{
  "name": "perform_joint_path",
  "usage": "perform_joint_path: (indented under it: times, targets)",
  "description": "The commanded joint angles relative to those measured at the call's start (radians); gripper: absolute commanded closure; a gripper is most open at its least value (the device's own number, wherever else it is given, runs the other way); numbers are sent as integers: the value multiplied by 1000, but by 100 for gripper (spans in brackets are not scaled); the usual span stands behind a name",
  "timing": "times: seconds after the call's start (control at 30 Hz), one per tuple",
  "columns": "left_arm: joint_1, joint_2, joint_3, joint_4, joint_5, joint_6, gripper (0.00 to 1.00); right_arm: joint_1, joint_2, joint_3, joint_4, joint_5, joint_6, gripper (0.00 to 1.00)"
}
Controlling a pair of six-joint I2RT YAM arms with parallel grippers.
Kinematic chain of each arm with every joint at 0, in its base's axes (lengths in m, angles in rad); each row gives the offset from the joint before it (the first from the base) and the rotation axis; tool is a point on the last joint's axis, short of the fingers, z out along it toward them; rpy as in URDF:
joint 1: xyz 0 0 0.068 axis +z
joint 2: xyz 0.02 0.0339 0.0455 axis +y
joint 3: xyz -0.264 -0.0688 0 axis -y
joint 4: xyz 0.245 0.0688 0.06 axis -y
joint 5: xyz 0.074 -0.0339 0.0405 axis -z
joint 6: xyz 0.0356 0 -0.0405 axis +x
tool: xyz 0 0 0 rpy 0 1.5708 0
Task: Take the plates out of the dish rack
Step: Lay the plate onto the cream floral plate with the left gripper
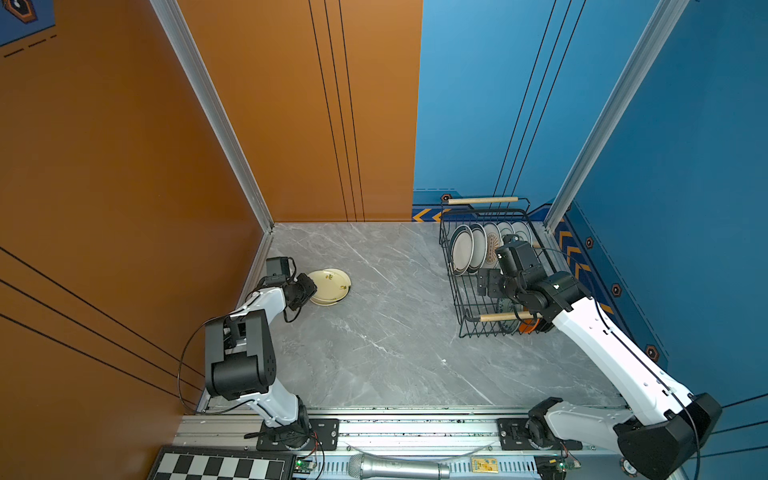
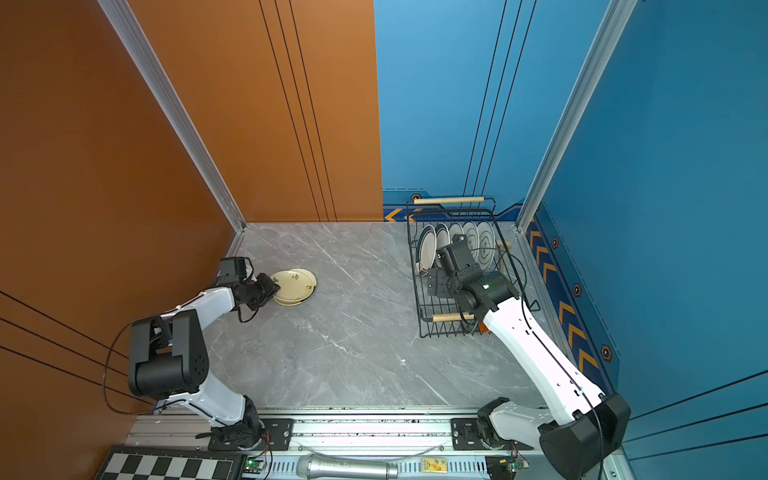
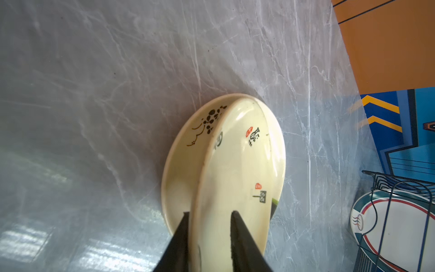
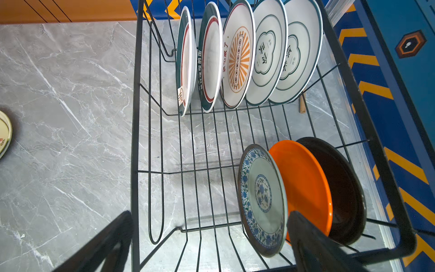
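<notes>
the left gripper [image 3: 209, 215], slightly parted, straddles the upper cream plate [image 3: 237, 160] at middle left in both top views, while the right gripper [image 4: 207, 235] gapes empty over the dish rack [image 1: 482, 200] at middle right.

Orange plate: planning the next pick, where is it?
In the right wrist view, the orange plate stands in the right-hand dish rack between the blue-patterned plate and the black plate.

Stacked cream plates [image 2: 294, 286] lie on the marble table [image 2: 353, 353], dish rack [image 2: 446, 328] well apart.
</notes>
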Motion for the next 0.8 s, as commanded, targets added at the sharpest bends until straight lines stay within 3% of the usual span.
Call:
perform_joint_path:
  times: [0.0,0.33,0.5,0.77]
  targets:
    - [4,18,20,-19,16,29,62,-8,-1,-14,-7,-18,-4,0]
    - [-17,76,83,-94,8,63,43,-12,-6,-35,-4,-18,-6,0]
    - [-49,94,168,-216,-65,103,35,-20,-20,-52,-4,-32,-20,0]
    - [-54,11,155,-339,-194,100,23,-50,-28,-73,-2,-65,-47,0]
